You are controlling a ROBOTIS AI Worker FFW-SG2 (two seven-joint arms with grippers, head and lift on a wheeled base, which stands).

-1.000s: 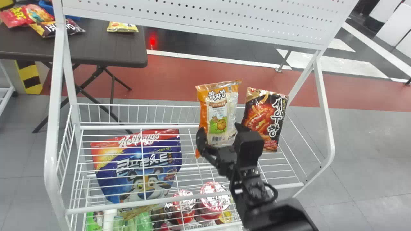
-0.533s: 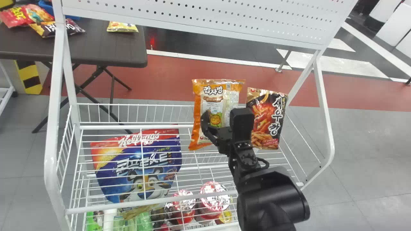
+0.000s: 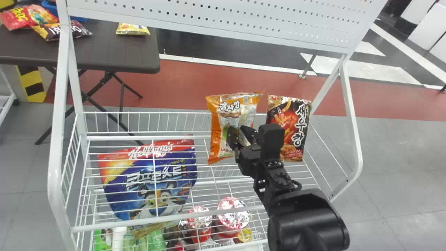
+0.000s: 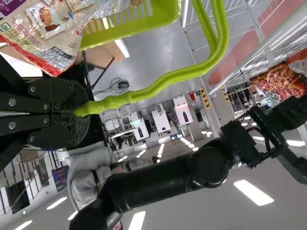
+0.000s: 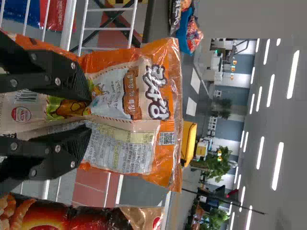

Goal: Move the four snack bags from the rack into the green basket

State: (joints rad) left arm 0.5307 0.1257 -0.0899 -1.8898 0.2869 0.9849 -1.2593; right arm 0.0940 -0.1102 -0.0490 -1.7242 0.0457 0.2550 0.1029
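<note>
Pinching crinkled orange bag [image 3: 217,122] in right gripper [image 3: 238,132], beside glossy black bag [image 3: 288,118] and wire rack [image 3: 111,226] – clamping green handle [image 4: 168,80] in left gripper [image 4: 80,113].

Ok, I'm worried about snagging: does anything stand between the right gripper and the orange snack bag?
Nothing visible does: the right gripper holds the orange snack bag directly between its fingers. The black snack bag stands to its right, not in between.

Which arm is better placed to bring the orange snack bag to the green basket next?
The right, I'd judge: the right gripper pinches the orange snack bag, while the left gripper holds the green basket by its handle.
</note>
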